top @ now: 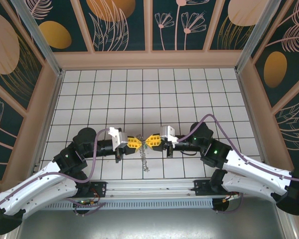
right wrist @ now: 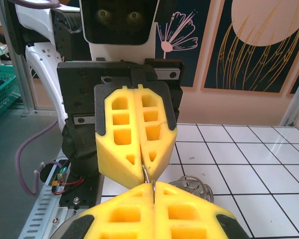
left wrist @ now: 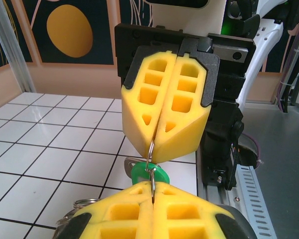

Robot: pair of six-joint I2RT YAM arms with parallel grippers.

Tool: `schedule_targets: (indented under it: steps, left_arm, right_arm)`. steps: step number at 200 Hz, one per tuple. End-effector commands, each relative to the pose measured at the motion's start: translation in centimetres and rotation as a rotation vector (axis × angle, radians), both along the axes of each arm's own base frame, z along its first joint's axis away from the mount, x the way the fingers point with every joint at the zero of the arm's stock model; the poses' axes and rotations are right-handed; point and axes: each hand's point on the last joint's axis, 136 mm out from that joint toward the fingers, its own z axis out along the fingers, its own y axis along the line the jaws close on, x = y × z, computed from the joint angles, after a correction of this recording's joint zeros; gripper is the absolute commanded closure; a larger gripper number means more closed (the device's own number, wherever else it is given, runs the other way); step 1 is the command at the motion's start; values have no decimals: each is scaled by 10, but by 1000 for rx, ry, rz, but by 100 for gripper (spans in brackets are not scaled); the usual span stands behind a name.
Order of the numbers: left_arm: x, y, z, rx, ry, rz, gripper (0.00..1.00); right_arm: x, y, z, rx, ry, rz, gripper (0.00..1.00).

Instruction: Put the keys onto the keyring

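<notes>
My two grippers meet tip to tip above the near middle of the tiled table. The left gripper [top: 138,142] [left wrist: 152,185] and the right gripper [top: 149,141] [right wrist: 153,184] are both shut on the same thin metal wire of the keyring [left wrist: 151,160] [right wrist: 149,177]. The wire spans the small gap between the yellow fingertips. A green key [left wrist: 139,174] hangs at that wire just below the gap, its metal blade pointing left. More of the keyring's coils [right wrist: 193,186] [left wrist: 79,204] dangle under the fingers, seen from above as a short strand [top: 145,162].
The white tiled table [top: 154,94] runs back to a wooden rim and patterned walls. A perforated metal rail [top: 154,203] lies along the near edge between the arm bases. A green basket [right wrist: 1,92] sits off the table.
</notes>
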Motion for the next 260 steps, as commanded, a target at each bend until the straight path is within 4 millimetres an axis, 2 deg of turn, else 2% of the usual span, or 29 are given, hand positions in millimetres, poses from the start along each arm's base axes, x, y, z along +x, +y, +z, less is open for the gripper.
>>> schedule_targets:
  steps: [1,102,161,260]
  left_arm:
    - [-3,1,20,-51,-57,-14,100]
    - [-3,0,19,-49,-52,-18,100]
    - [-4,0,20,-51,-55,-19,100]
    - [-3,0,20,-49,-56,-16,100]
  right_arm:
    - [-5,-1,17,47,-26,25,100]
    - [-9,-5,15,46,-10,44,100]
    - [-1,-5,15,58,-5,21,100]
    - [-6,-2,13,40,8,66,100]
